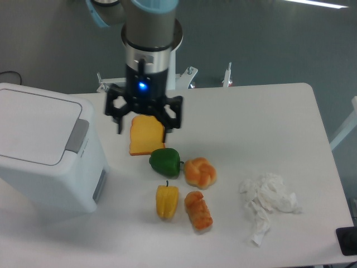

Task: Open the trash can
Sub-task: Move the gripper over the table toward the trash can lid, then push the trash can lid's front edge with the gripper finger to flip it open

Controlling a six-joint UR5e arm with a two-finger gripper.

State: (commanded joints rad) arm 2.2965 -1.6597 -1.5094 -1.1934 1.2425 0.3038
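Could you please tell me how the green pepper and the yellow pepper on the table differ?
The green pepper is dark green, while the yellow pepper is yellow. The green one looks squat and rounded; the yellow one is longer and narrower. The green pepper lies nearer the toast, touching or nearly touching the bun; the yellow pepper lies nearer the front edge, beside the croissant. Both have stems.

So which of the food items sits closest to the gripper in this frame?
The orange bread slice. The open gripper hangs right over its top edge, while the green pepper, bun, yellow pepper and croissant lie farther toward the camera.
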